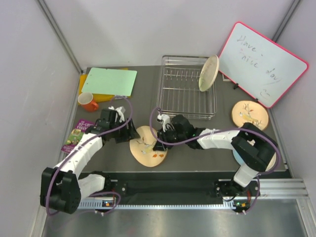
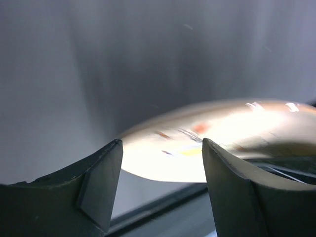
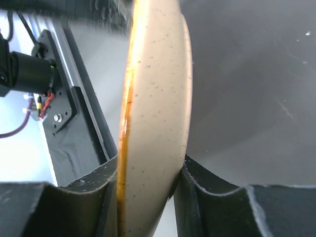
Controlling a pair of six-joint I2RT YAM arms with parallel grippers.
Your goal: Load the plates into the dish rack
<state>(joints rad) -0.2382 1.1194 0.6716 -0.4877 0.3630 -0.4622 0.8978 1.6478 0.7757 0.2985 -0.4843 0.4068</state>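
Right claw (image 3: 148, 174) pinched the rim of the peach plate (image 1: 145, 151), my left claw (image 2: 162, 144) stood wide; squeezing firmly seemed wise before lifting toward the dish rack (image 1: 183, 97)

White enclosure walls (image 1: 148, 29) on three sides; dark grey tabletop (image 1: 143, 106); aluminium rail (image 1: 281, 187) along near edge.

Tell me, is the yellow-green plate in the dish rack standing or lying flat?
Standing on edge, tilted: the top view shows the yellow-green plate propped in the dish rack's far right corner.

Peach plate (image 1: 147, 148) tilted, grn plate (image 1: 208, 73) in rack (image 1: 182, 98)
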